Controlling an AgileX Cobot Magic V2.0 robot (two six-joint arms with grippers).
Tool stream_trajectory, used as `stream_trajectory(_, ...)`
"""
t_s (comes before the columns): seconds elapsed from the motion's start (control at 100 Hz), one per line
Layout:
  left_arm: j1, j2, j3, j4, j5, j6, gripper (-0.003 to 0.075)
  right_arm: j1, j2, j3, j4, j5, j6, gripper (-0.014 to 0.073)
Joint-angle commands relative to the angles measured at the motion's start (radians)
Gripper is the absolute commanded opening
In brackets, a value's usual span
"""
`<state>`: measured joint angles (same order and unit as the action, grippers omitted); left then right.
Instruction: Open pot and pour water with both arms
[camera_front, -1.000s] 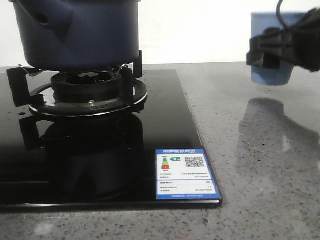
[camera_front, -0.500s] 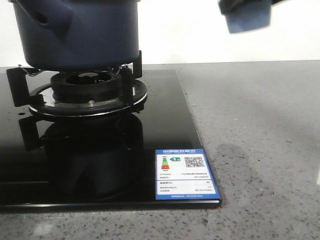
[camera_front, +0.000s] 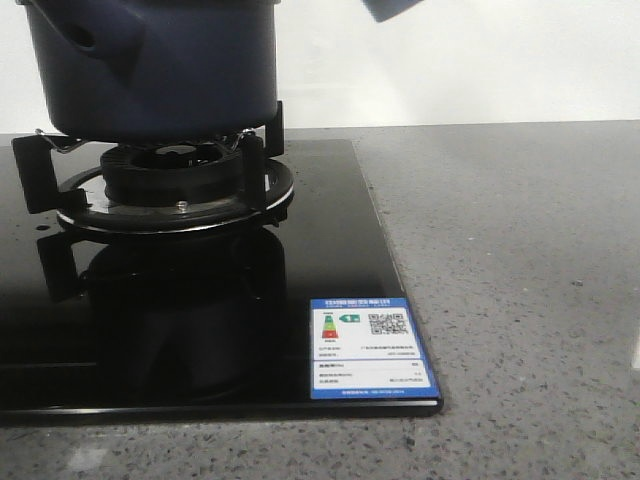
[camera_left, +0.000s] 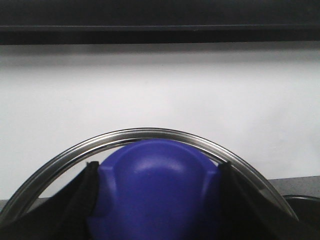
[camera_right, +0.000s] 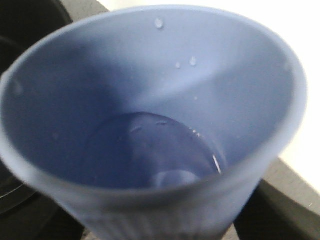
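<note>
One pot (camera_front: 150, 65) on the burner (camera_front: 170, 185), at ten o'clock of the front view. One cup (camera_right: 150, 130), one lid knob (camera_left: 155, 190) clamped between left fingers (camera_left: 82, 200). Right gripper state: closed on the cup.

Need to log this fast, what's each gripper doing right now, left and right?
Left gripper: closed on the blue knob of the lid.
Right gripper: closed on the blue cup; the cup fills its wrist view.
</note>
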<state>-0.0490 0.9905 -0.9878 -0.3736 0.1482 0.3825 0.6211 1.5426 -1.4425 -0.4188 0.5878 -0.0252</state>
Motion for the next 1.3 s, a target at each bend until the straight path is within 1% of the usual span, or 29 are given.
stream_trajectory(0.0, 0.001, -0.025, -0.037, -0.006, -0.100, 0.001, 0.0335, 0.033, -0.003, -0.089, -0.108, -0.018, -0.041, 0.0295)
stream_trajectory(0.13, 0.001, -0.025, -0.037, -0.006, -0.100, 0.001, 0.0335, 0.074, 0.039, -0.133, -0.203, 0.028, -0.068, 0.0295)
stream_trajectory(0.32, 0.001, -0.025, -0.037, -0.006, -0.100, 0.001, 0.0335, 0.121, 0.074, -0.141, -0.384, 0.038, -0.068, 0.0295)
stream_trajectory(0.49, 0.001, -0.025, -0.037, -0.006, -0.098, 0.001, 0.0335, 0.143, 0.102, -0.141, -0.531, 0.039, -0.068, 0.0295)
stream_trajectory(0.65, 0.001, -0.025, -0.037, -0.006, -0.098, 0.001, 0.0335, 0.144, 0.113, -0.141, -0.666, 0.023, -0.070, 0.0295)
stream_trajectory(0.81, 0.001, -0.025, -0.037, -0.006, -0.098, 0.001, 0.0335, 0.144, 0.115, -0.141, -0.760, 0.004, -0.071, 0.0295)
stream_trajectory(0.93, 0.001, -0.025, -0.037, -0.006, -0.098, 0.001, 0.0335, 0.144, 0.115, -0.141, -0.855, -0.001, -0.071, 0.0295)
stream_trajectory(1.29, 0.001, -0.025, -0.037, -0.024, -0.098, 0.001, 0.0335, 0.144, 0.115, -0.141, -1.045, -0.011, -0.071, 0.0294)
